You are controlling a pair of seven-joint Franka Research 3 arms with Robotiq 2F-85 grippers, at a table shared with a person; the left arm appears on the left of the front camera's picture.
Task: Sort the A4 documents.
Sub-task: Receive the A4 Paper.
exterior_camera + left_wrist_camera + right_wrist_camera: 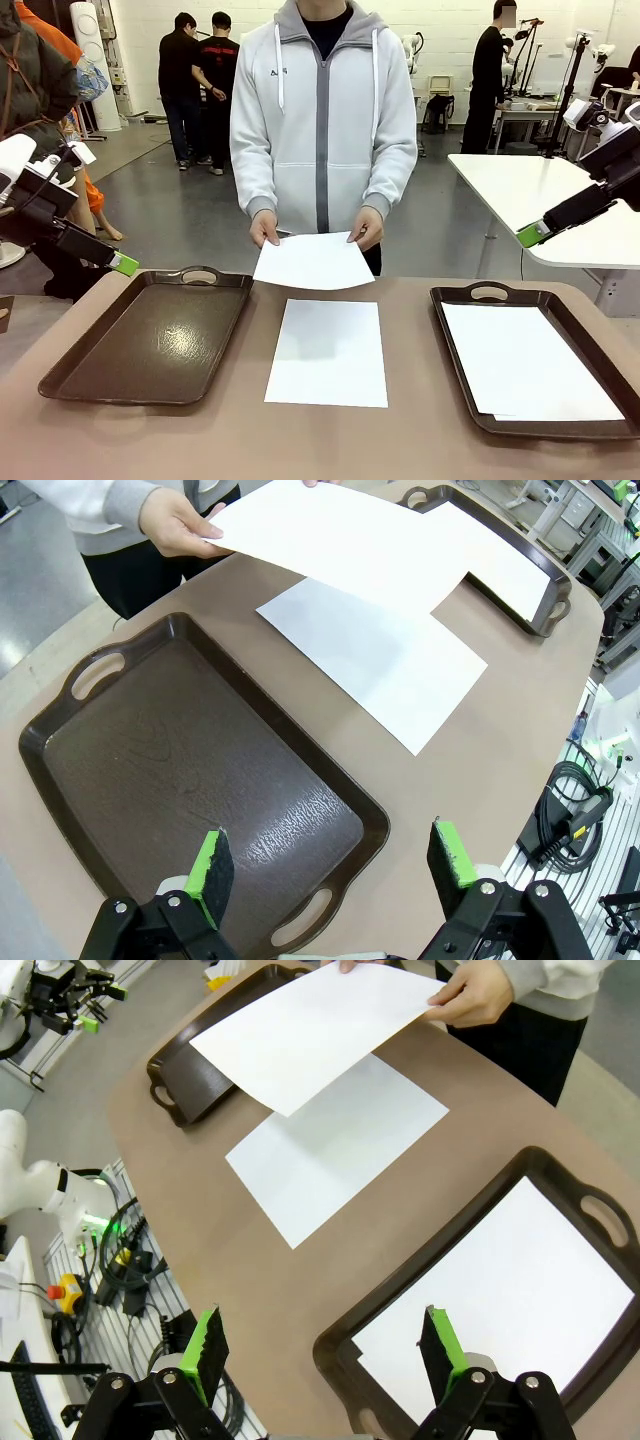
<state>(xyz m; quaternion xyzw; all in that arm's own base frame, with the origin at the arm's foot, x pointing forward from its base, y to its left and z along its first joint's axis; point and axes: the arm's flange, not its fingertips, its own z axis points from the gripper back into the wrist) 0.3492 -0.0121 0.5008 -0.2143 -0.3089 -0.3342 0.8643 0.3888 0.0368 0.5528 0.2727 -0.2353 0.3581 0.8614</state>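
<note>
My left gripper (331, 858) hangs spread wide, gripping nothing, over the glossy dark brown left tray (180, 770). My right gripper (323, 1340), likewise released, hangs over the matching right tray (440, 1235), where a blank white A4 sheet (510, 1290) lies. A second sheet (328, 352) lies between the trays. The person's hands (265, 229) hold a third sheet (314, 261) above its far edge. I can't read the hoodie's chest mark (263, 72).

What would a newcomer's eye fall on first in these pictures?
The person holds a white sheet in the air over the far edge of the table. Another sheet lies flat at its middle, between the left tray and the right tray, which has paper in it. The left gripper and the right gripper hang open, each facing a tray.
</note>
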